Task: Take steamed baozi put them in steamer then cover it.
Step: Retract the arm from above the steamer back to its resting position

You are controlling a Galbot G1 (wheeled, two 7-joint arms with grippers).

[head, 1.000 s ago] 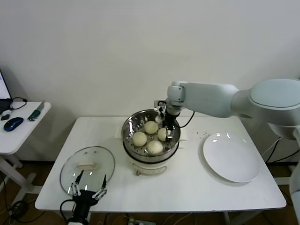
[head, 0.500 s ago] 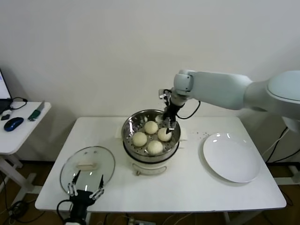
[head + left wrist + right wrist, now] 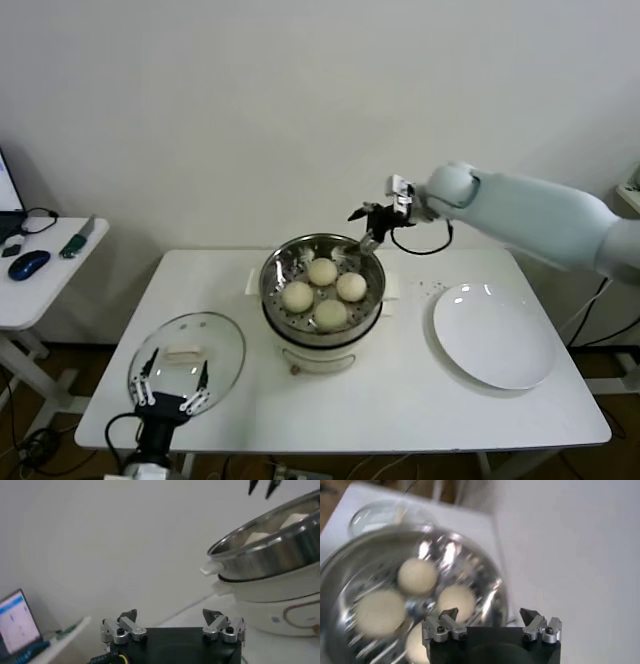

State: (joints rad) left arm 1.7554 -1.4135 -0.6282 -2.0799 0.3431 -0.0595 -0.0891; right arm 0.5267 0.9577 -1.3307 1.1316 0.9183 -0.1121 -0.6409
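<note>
Baozi (image 3: 322, 290) — four, seated in steamer (image 3: 275, 268) mid-counter (image 3: 400, 400). Cover (image 3: 186, 352) flat on counter by near-left edge, its near rim hidden behind left tool (image 3: 168, 387), which hangs spread wide, empty. Right tool (image 3: 372, 225) above steamer's far rim — fingers apart, holding nothing. White plate (image 3: 494, 335) right.

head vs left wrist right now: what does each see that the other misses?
Head only: all four buns counted in the steamer, the glass lid lying on the table by the left gripper, the empty white plate.
Left wrist only: the steamer's side profile on its cream base.
Both: the steamer with buns inside, the open left gripper, and the open right gripper above the steamer's far rim.
</note>
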